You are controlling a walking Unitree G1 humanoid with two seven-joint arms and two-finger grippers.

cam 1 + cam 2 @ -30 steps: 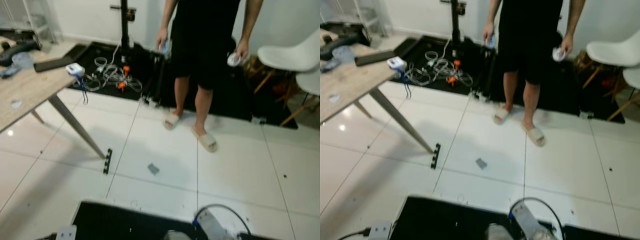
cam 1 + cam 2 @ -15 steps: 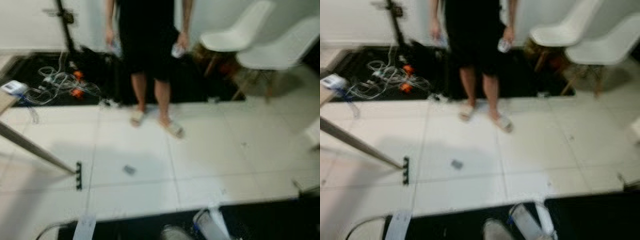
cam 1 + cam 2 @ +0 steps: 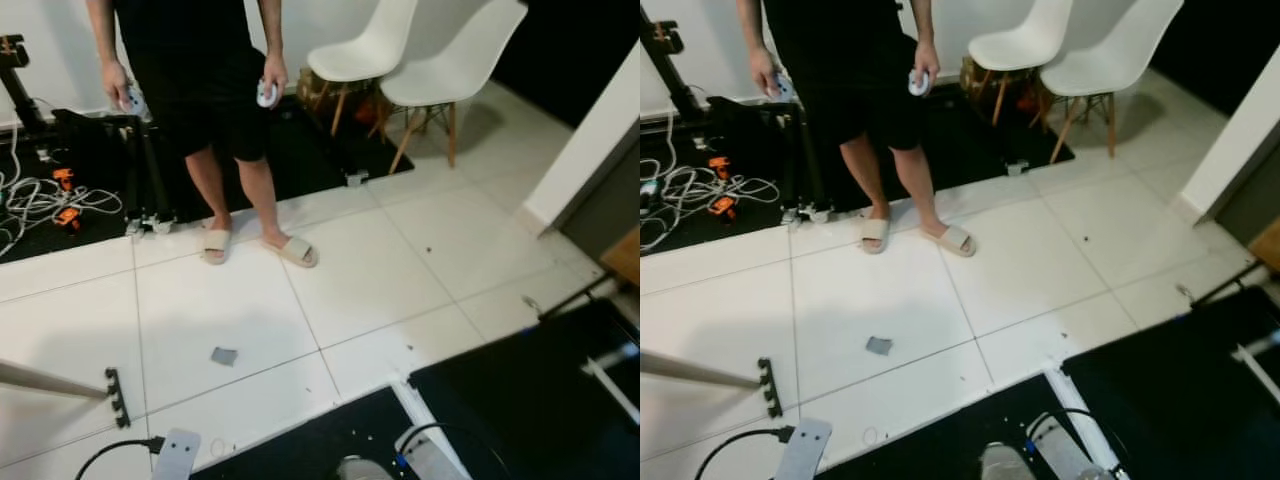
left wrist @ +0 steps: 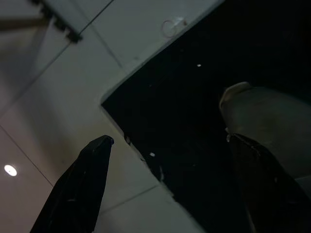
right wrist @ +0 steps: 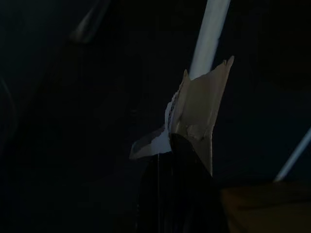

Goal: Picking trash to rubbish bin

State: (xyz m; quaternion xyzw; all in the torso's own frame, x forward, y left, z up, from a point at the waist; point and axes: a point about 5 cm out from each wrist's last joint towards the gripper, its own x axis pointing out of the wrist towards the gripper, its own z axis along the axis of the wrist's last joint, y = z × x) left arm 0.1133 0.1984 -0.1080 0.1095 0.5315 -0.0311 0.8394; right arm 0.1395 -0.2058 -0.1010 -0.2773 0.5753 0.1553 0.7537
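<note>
In the right wrist view my right gripper point(image 5: 173, 141) is shut on a torn scrap of pale paper trash point(image 5: 201, 99), which sticks out past the fingertips in a dark setting. In the left wrist view my left gripper point(image 4: 170, 141) is open and holds nothing, hanging over the edge of a black mat point(image 4: 194, 97) and white tiles. A small grey scrap point(image 3: 224, 356) lies flat on the white floor some way ahead of me, slightly to the left.
A person in black point(image 3: 200, 80) stands beyond the grey scrap, in slippers, with a controller in each hand. Two white chairs point(image 3: 420, 60) stand at the back right. Cables point(image 3: 40, 200) lie at the back left. Black mats point(image 3: 540, 400) lie near my feet.
The camera has swung to the right: the table has slid out on the left, and a doorway has come into view. The grey scrap lies where it was.
</note>
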